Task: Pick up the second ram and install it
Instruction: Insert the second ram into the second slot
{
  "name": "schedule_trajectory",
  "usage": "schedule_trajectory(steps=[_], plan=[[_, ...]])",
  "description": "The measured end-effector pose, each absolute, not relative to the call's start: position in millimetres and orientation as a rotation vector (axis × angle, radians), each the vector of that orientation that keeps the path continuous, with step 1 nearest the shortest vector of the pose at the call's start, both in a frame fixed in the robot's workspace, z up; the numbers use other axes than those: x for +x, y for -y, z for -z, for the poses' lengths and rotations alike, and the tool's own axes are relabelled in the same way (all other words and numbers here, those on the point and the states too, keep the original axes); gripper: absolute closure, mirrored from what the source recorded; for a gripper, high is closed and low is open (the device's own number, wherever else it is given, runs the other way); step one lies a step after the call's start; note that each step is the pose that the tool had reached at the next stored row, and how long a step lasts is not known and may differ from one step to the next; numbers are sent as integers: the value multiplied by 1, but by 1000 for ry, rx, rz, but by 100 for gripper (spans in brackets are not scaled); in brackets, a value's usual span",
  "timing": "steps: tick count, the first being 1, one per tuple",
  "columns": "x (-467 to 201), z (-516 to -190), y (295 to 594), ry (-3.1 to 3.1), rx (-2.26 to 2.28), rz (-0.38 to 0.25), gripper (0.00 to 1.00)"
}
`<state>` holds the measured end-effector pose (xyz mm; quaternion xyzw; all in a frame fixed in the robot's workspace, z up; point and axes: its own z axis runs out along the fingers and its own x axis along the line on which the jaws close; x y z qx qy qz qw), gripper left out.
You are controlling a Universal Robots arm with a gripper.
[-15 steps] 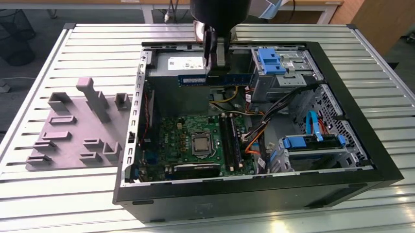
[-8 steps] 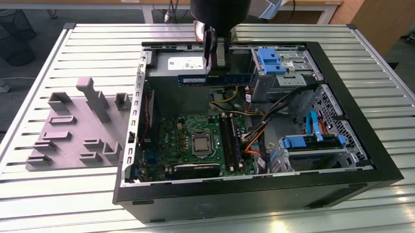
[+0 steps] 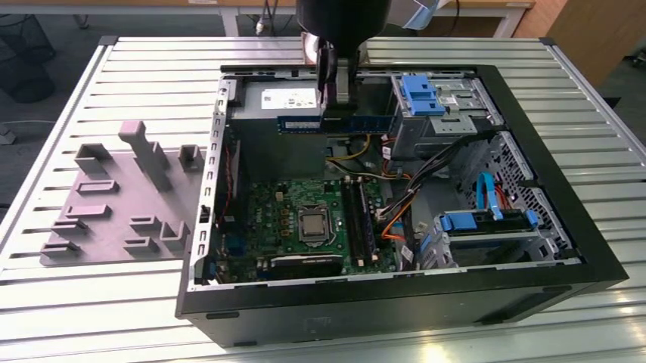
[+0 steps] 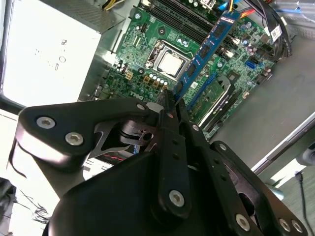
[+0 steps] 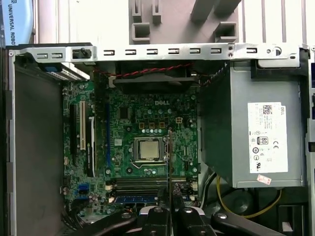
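My gripper point(image 3: 336, 112) hangs over the open computer case, above the motherboard, shut on the second ram point(image 3: 301, 124), a long blue-green strip held level and on edge. In the second wrist view the ram point(image 4: 206, 49) juts out from between the fingertips point(image 4: 165, 101) over the motherboard point(image 4: 147, 59). In the first wrist view the ram point(image 5: 170, 162) shows edge-on as a thin line above the gripper point(image 5: 170, 209). The black memory slots point(image 3: 358, 219) lie lower in the case, beside the processor socket point(image 3: 313, 224). One slot holds a blue strip point(image 5: 134, 199).
The black case wall point(image 3: 404, 302) rings the work area. The grey power supply point(image 5: 256, 132) sits to one side of the gripper. Blue-tabbed drive cages point(image 3: 424, 94) and coloured cables point(image 3: 404, 208) fill the exterior view's right. A grey fixture block point(image 3: 121, 204) lies on the slatted table.
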<state>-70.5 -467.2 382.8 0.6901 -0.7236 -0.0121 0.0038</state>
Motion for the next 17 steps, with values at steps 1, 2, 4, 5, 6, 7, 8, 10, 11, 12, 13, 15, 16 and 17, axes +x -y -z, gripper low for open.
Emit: schedule_trajectory(steps=[1, 2, 4, 5, 6, 7, 8, 10, 11, 12, 13, 15, 16, 17], plan=[[-71, -383, 467, 2281, 2149, 38, 86], [-71, -383, 467, 2295, 2134, 38, 86], [-71, -382, 467, 2326, 2101, 38, 86], [-71, -382, 467, 2341, 2085, 38, 86], [-71, -382, 467, 2356, 2068, 38, 86], [-71, -382, 467, 2370, 2052, 38, 86], [-71, -382, 467, 2384, 2036, 38, 86], [-71, -382, 467, 2413, 2002, 38, 86], [-71, -382, 467, 2427, 1985, 38, 86], [-71, -382, 467, 2442, 1968, 38, 86], [-71, -381, 467, 2455, 1951, 38, 86], [-71, -381, 467, 2482, 1917, 38, 86], [-71, -381, 467, 2495, 1900, 38, 86], [-71, -381, 467, 2509, 1881, 38, 86]])
